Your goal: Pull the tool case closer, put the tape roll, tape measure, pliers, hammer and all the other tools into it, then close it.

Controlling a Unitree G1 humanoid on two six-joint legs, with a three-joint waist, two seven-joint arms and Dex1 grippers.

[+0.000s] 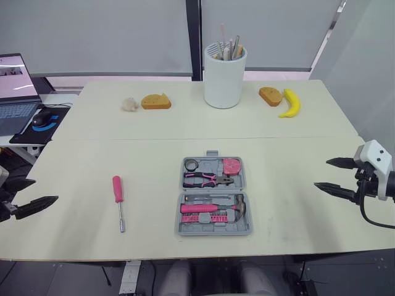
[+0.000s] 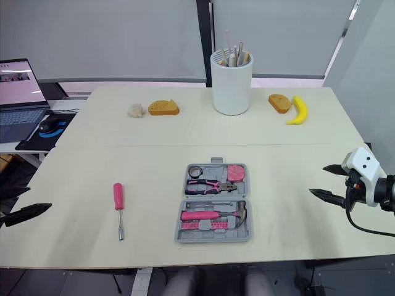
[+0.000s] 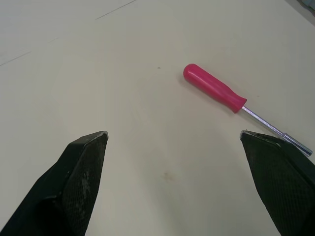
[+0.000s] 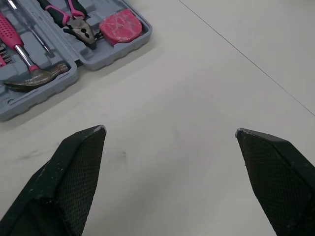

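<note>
The grey tool case (image 1: 214,196) lies open near the table's front middle. In it I see a tape roll (image 1: 192,164), a pink tape measure (image 1: 231,165), pink-handled pliers (image 1: 207,179) and a hammer (image 1: 213,208). A pink-handled screwdriver (image 1: 118,199) lies on the table left of the case. My left gripper (image 1: 27,195) hovers open at the table's left front edge, well left of the screwdriver (image 3: 224,94). My right gripper (image 1: 333,176) stands open at the right edge, empty, with the case (image 4: 59,54) some way off.
At the back stand a white utensil holder (image 1: 224,75), bread pieces (image 1: 155,102) (image 1: 270,95), a banana (image 1: 291,103) and a small beige lump (image 1: 129,104). A laptop (image 1: 15,92) and a mouse (image 1: 42,118) sit on a side desk to the left.
</note>
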